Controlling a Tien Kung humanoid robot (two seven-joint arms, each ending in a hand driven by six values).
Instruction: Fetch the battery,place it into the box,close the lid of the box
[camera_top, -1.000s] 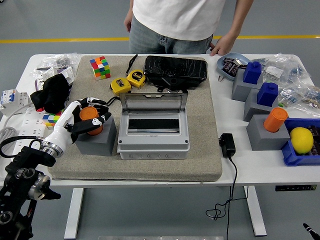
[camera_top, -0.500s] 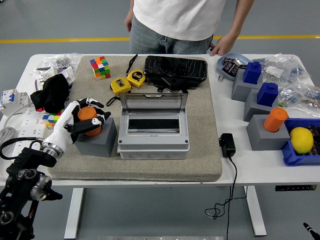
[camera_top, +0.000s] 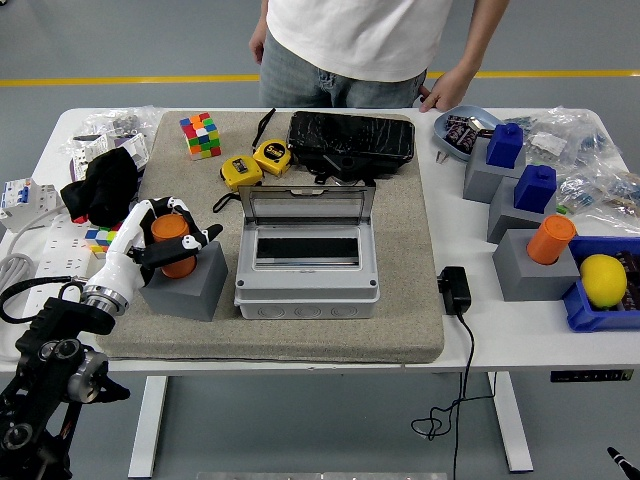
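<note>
One left hand is in view, and its fingers wrap around one orange battery. The battery stands straight up, long way up and down, in one grey block on the mat. Just to the right sits one grey box with its lid standing open. Two yellow tape measures lie behind it. A person stands at the far side, one hand on the table.

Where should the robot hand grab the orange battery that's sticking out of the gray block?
Grip the orange cylindrical battery around its exposed upper sides, coming from the left, since only its top stands upright above the gray block. The left robot hand already wraps it there.
</note>
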